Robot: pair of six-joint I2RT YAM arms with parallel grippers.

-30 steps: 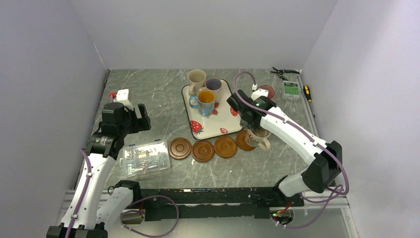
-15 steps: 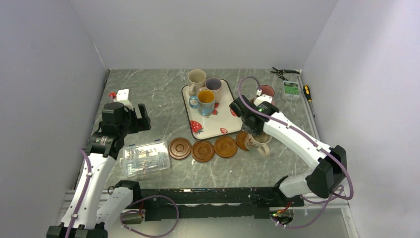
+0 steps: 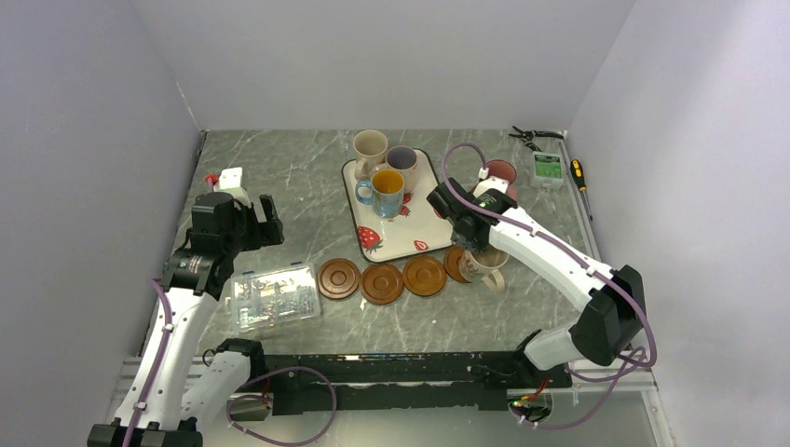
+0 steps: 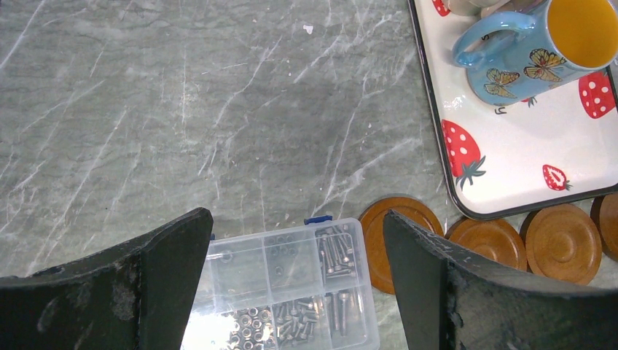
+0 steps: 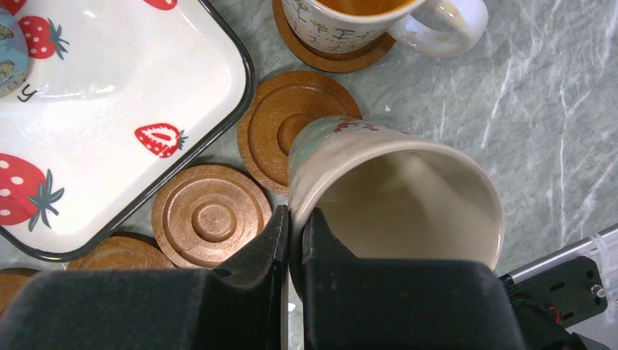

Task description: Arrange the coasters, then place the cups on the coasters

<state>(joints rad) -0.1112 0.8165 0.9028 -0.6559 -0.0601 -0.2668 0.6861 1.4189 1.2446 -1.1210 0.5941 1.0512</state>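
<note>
My right gripper (image 5: 295, 215) is shut on the rim of a cream cup (image 5: 393, 189). The cup is tilted, its base over a brown coaster (image 5: 270, 131) at the tray's corner. Just beyond, a pearly-handled cup (image 5: 350, 22) stands on another coaster (image 3: 456, 264). Three bare coasters (image 3: 383, 283) continue the row to the left. Three cups (image 3: 385, 191) stand on the strawberry tray (image 3: 410, 237), and a pink cup (image 3: 501, 172) sits at the back right. My left gripper (image 4: 294, 219) hangs open above the clear box, holding nothing.
A clear plastic box (image 4: 291, 292) of screws lies left of the coaster row. Pliers (image 3: 533, 135), a small green-labelled device (image 3: 547, 168) and a screwdriver (image 3: 579, 182) lie at the back right.
The right arm has shifted slightly with the cream cup still in its grip, ending over the coaster by the tray corner. The left arm has not moved.
</note>
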